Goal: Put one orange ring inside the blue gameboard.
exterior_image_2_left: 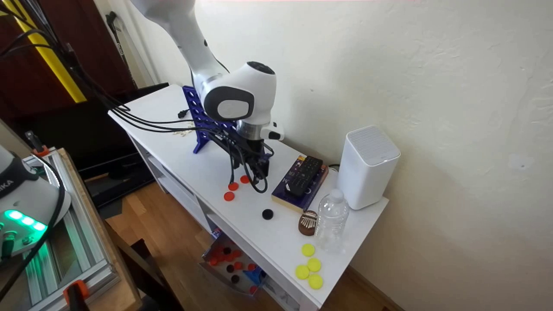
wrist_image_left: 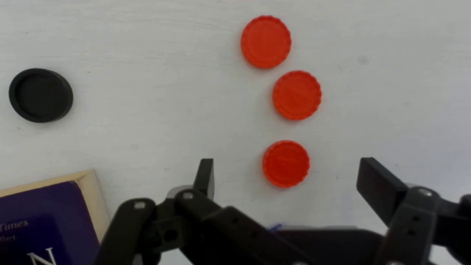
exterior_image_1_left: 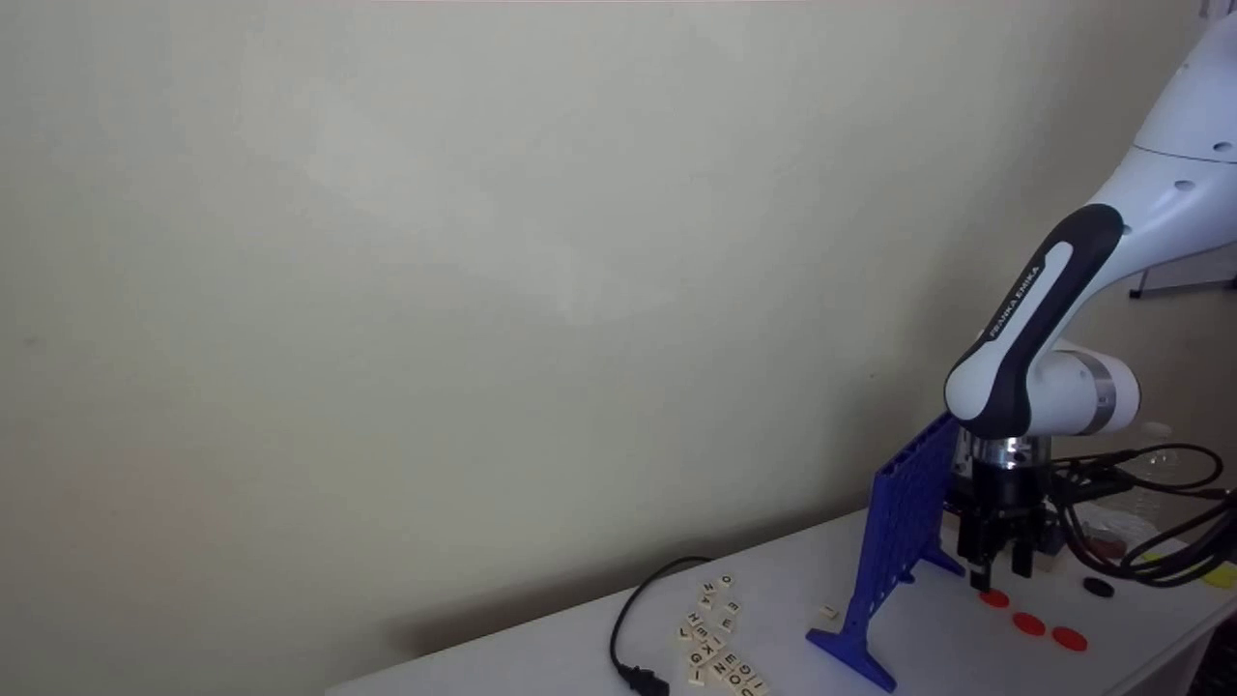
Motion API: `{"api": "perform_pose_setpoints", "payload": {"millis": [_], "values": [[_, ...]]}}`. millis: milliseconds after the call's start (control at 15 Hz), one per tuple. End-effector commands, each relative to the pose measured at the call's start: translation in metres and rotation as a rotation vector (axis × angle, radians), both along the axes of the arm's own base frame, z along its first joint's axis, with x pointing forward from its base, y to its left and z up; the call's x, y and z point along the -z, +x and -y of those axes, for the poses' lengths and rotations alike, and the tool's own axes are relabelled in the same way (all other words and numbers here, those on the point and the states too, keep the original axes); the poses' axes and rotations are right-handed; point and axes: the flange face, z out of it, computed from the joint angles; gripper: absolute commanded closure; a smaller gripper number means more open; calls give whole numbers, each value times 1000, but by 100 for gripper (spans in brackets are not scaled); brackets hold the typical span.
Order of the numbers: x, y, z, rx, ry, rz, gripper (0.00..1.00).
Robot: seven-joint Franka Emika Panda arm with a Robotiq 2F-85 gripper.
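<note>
The Robotiq gripper (wrist_image_left: 289, 173) has its jaws spread. In the wrist view, the nearest red-orange token (wrist_image_left: 286, 164) shows between them.

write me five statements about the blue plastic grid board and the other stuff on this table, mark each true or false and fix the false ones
1. The black two-fingered gripper is open. True.
2. The blue plastic grid board lies flat. False: the board stands upright.
3. In the wrist view, a flat round black token shows between the fingers. False: it is a flat round red-orange token.
4. A black remote control rests on a dark blue book. True.
5. Four flat round yellow tokens lie on the white tabletop. True.
</note>
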Motion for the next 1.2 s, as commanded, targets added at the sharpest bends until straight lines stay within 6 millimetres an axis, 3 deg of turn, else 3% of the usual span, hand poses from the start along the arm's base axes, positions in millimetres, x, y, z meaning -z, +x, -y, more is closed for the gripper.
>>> {"api": "perform_pose_setpoints", "payload": {"millis": [0, 333, 667, 1000, 1133], "values": [[10, 9, -3, 17, -2, 8, 0], [15, 13, -3, 20, -6, 9, 14], [17, 14, -4, 18, -8, 7, 19], [19, 16, -5, 15, -13, 4, 20], [19, 16, -6, 13, -16, 0, 13]]}}
